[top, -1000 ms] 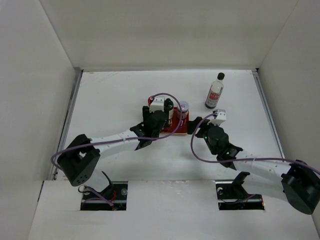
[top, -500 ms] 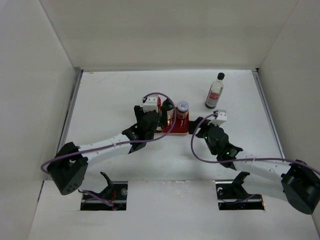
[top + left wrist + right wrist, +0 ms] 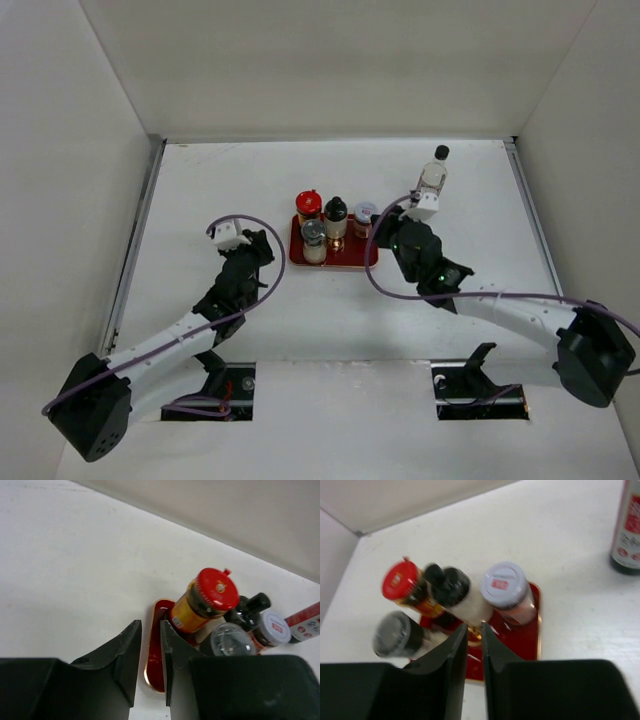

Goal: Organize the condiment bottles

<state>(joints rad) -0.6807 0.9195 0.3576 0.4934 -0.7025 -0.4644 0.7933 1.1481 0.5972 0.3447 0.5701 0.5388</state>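
While the left pincer [image 3: 149,630] and right pincer [image 3: 473,630] sit nearly closed and empty, the white bench [image 3: 220,180] is boxed in by plain walls [image 3: 320,60].

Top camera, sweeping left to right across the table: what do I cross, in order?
Left gripper → red-capped jar → dark bottle → pale-lidded jar → tall bottle. The shaker overlaps the red-capped jar left to right, so it is left out.

Red-capped jar [image 3: 309,205], dark bottle [image 3: 336,213], pale-lidded jar [image 3: 365,214] and shaker [image 3: 314,237] upright on my tray [image 3: 350,257], tall bottle [image 3: 433,177] apart at its right.
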